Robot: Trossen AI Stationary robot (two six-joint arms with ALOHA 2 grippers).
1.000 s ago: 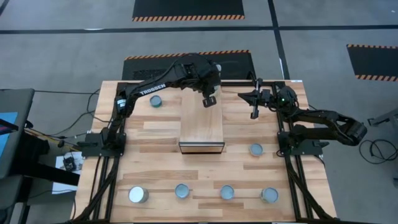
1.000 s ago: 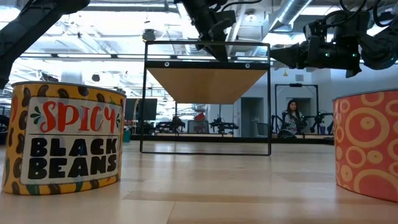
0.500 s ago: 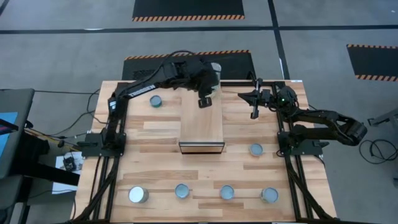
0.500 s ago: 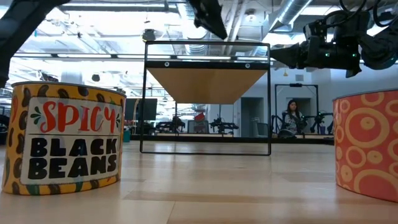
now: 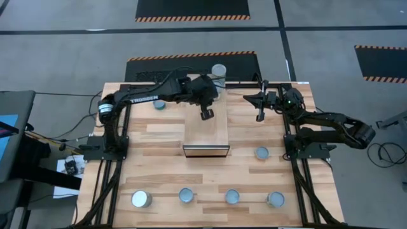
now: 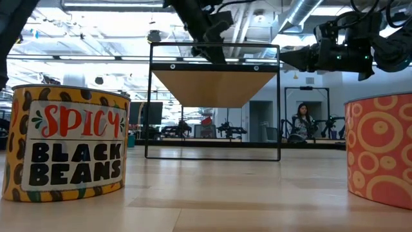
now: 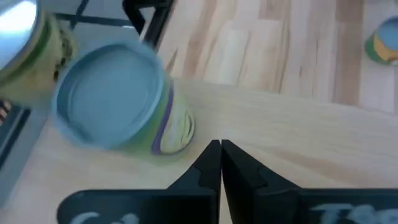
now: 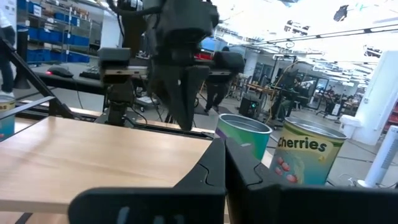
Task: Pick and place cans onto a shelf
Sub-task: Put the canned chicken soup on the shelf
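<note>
The left claw (image 5: 205, 114) is seen above the far part of the shelf (image 5: 205, 132), its fingers pressed together and holding nothing. Just beyond it, at the far end of the shelf, a green-sided can (image 7: 118, 99) stands upright, apart from the fingers. The right claw (image 5: 259, 116) is held over the table (image 5: 159, 172) beside the shelf's far end, fingers together and empty. Four cans (image 5: 231, 196) are lined along the near table edge, well away from both claws.
</note>
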